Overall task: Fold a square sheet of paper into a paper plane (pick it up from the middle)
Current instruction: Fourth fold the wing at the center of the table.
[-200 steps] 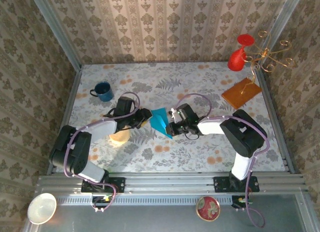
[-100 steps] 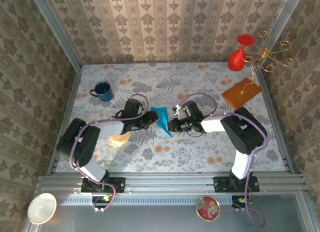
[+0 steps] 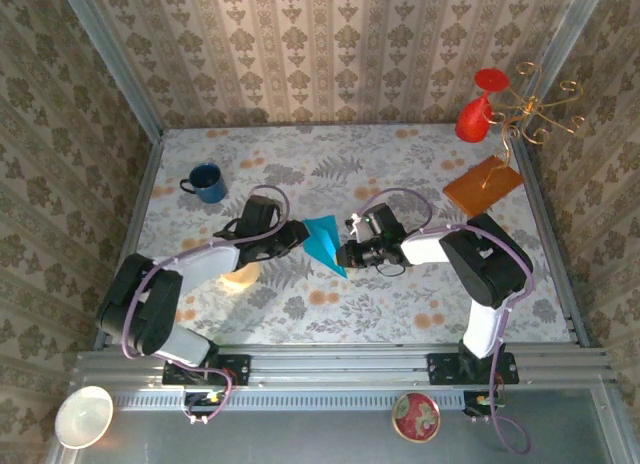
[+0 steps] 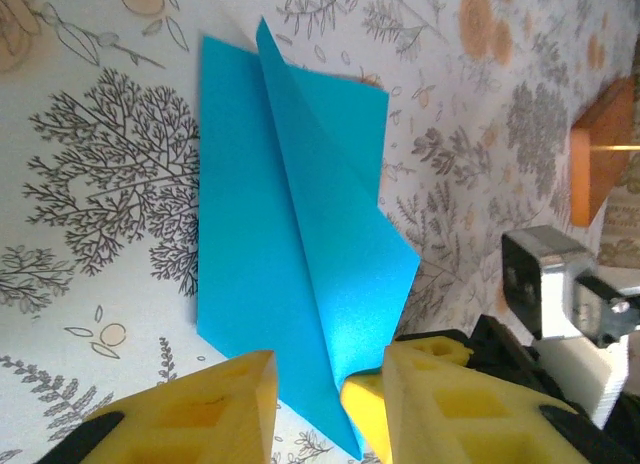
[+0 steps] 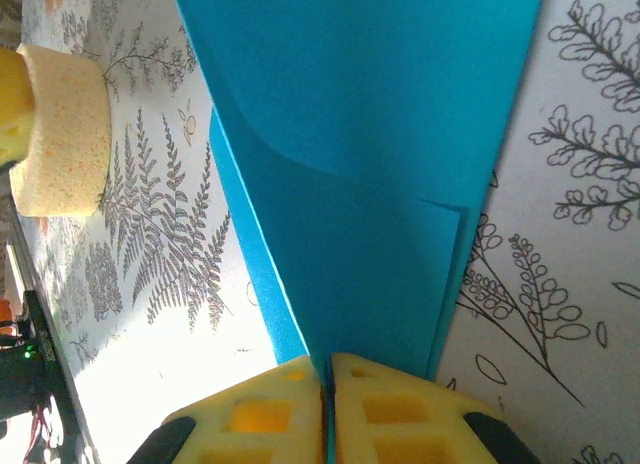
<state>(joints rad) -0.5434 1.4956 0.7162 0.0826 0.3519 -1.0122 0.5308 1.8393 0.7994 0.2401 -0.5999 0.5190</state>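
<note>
Teal paper sheet [image 3: 323, 241], part-folded with one flap standing up, lies mid-bench between both arms. Right pincer [image 5: 328, 374] clamped tight on its folded edge. Left pincer [image 4: 322, 389] has jaws parted, held above the bench beside the sheet's left edge. Blue mug [image 3: 207, 182] sits near the bench's left edge.

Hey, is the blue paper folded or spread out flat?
Folded: a diagonal crease and overlapping layers show on the teal paper, pinched by the right hand.
</note>
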